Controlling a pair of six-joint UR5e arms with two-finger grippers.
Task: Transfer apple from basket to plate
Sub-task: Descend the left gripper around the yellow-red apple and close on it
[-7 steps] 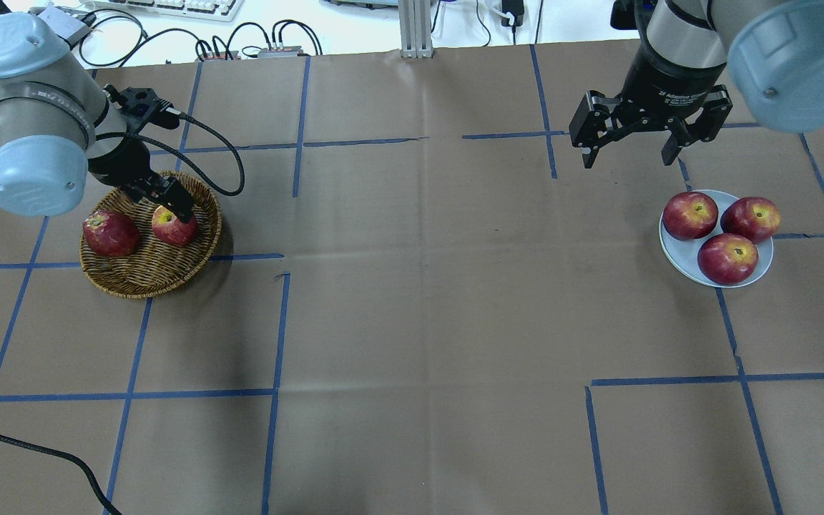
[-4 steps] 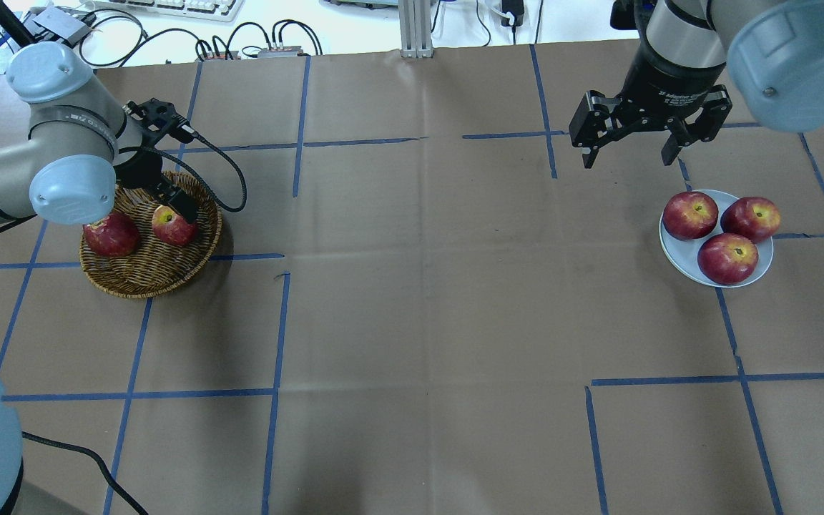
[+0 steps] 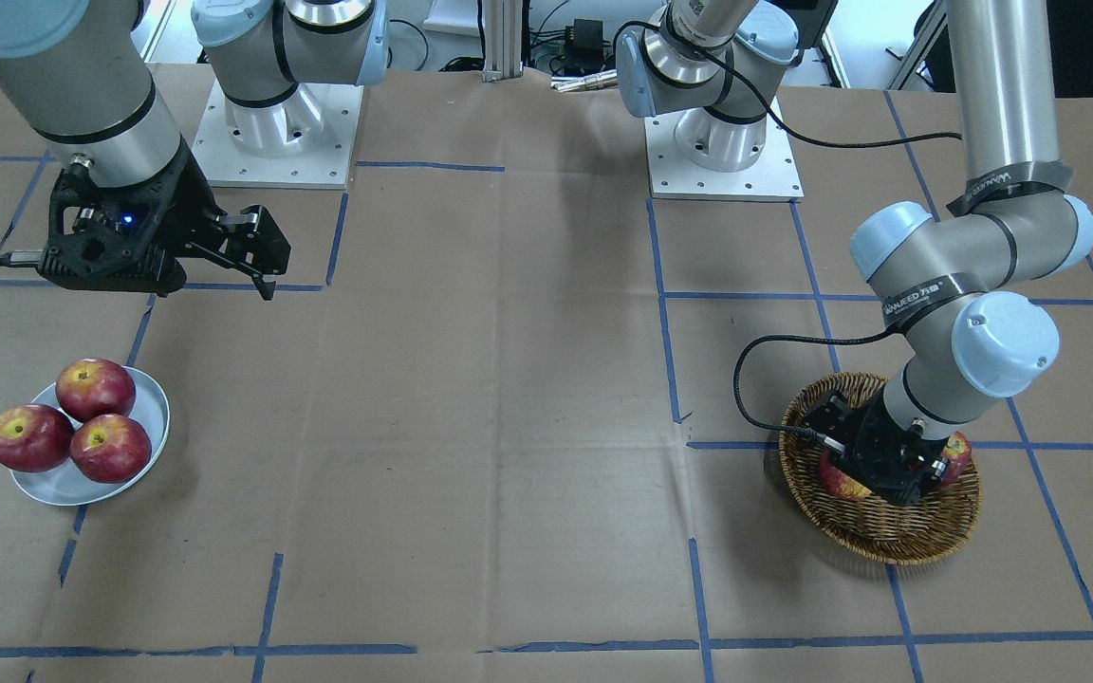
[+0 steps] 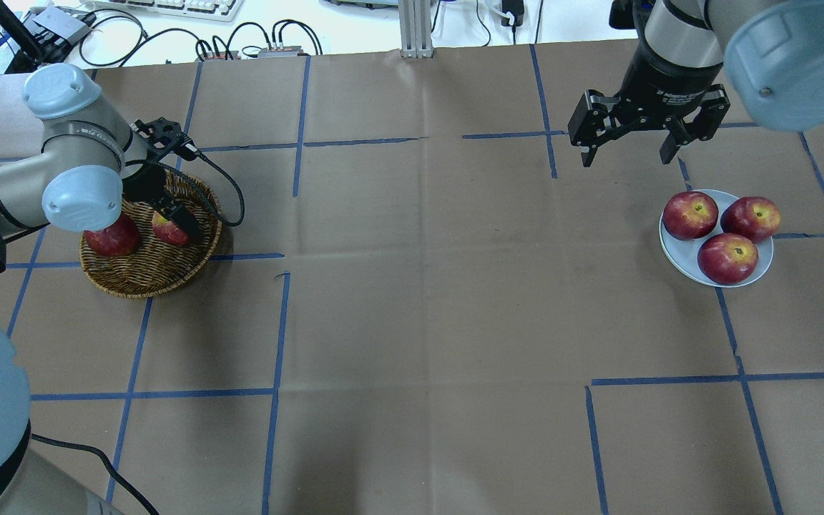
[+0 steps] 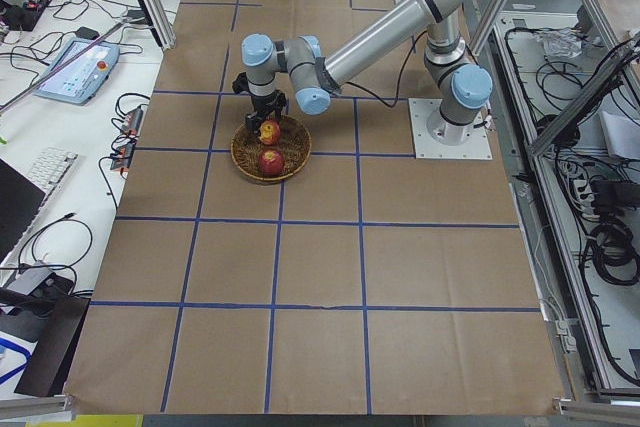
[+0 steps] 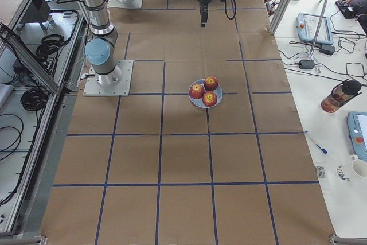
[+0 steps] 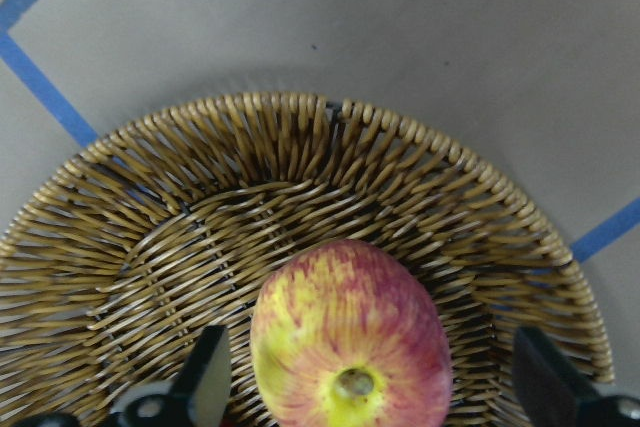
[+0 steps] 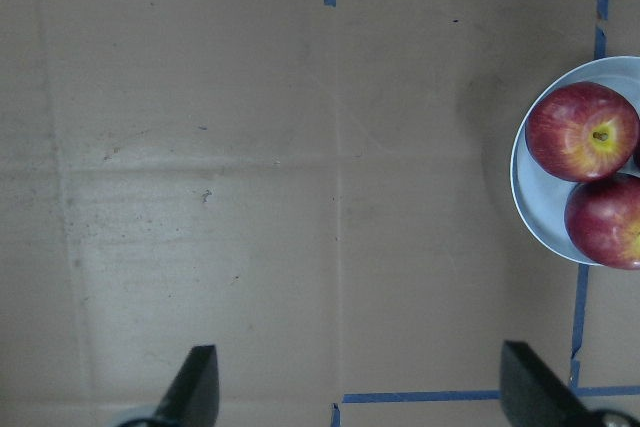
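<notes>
**Coming down to the apple, lift and carry not yet begun**

We read the task as barely under way. At the left of the overhead view the left gripper (image 4: 173, 220) is coming down just above the wicker basket (image 4: 147, 282), and its wrist camera shows the streaked red-and-yellow apple (image 7: 350, 347) sitting on the weave between two spread fingers (image 7: 205, 382), with a gap on either side (so nothing is gripped). A darker red apple (image 4: 113, 239) lies beside it in the basket. At the upper right, the right gripper (image 4: 626, 161) hangs with its jaws wide apart and empty, above bare table near the pale blue plate (image 4: 675, 252), which already carries three red apples (image 4: 728, 257). As we judge it, what remains is nearly everything: clamping the apple, lifting it out, crossing the table and finding room on a crowded plate.
</notes>
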